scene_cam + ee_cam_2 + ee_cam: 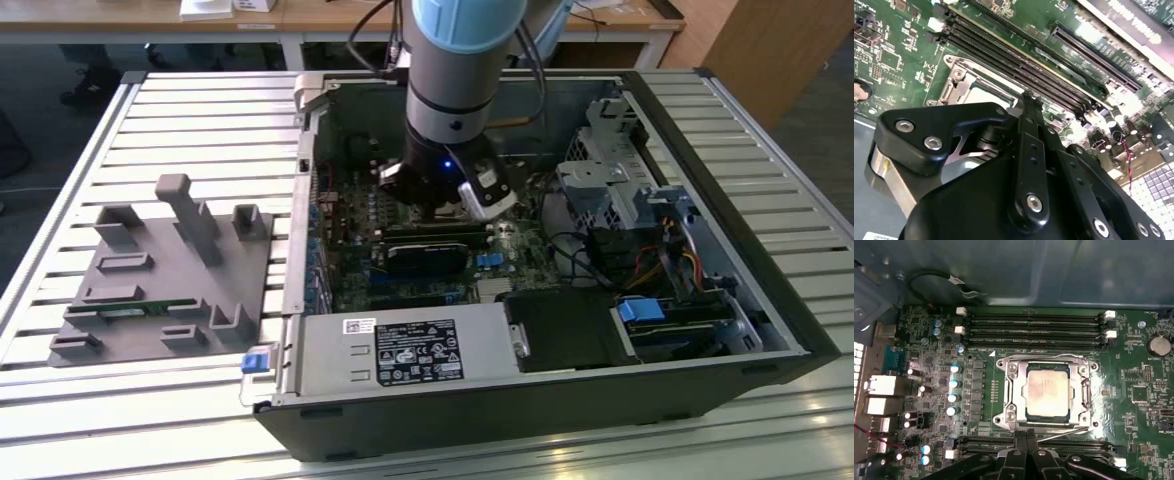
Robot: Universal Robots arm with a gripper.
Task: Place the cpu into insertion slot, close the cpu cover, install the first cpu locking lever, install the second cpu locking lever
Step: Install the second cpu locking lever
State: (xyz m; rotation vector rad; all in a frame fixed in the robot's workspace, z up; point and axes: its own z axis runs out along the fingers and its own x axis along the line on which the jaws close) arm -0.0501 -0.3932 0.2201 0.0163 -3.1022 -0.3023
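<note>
The cpu already sits flat in the insertion slot with the cpu cover framing it, and the gripper, its fingers pinched narrow around nothing, hangs just beside the socket's near edge over a thin locking lever.

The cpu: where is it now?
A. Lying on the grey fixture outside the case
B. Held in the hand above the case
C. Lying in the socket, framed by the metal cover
C: in the first wrist view the cpu lies flat in the socket, with the cover framing it.
</note>
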